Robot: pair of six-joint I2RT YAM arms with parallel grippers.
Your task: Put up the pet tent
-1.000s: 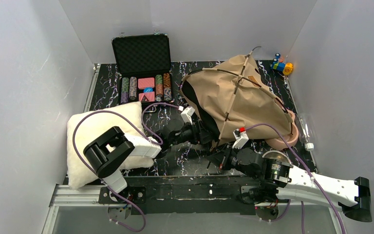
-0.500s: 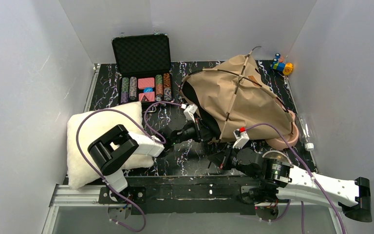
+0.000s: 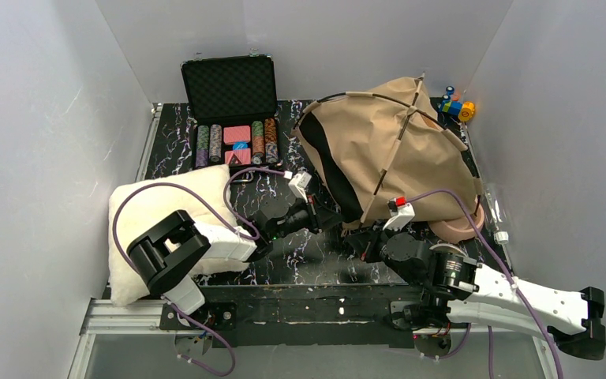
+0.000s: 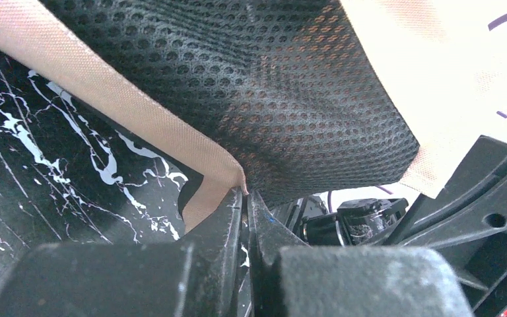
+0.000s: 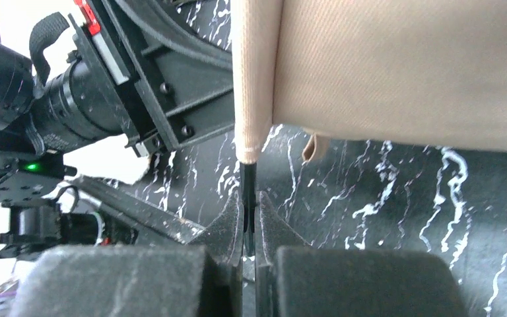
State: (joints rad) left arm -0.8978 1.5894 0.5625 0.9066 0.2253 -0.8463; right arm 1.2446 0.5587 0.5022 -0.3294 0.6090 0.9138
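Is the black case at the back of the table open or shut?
Open: the black case has its lid raised upright, and rows of poker chips show inside.

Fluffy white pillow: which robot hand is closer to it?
Left. The left hand pinches the tent's edge, to the right of the pillow. The right hand grips a tent pole farther right, with the left hand between it and the pillow.

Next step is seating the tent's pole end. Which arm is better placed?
Probably the right arm: its jaws clamp the thin black pole just below the pet tent sleeve. On the left arm, jaws only pinch the tan hem beside black mesh.
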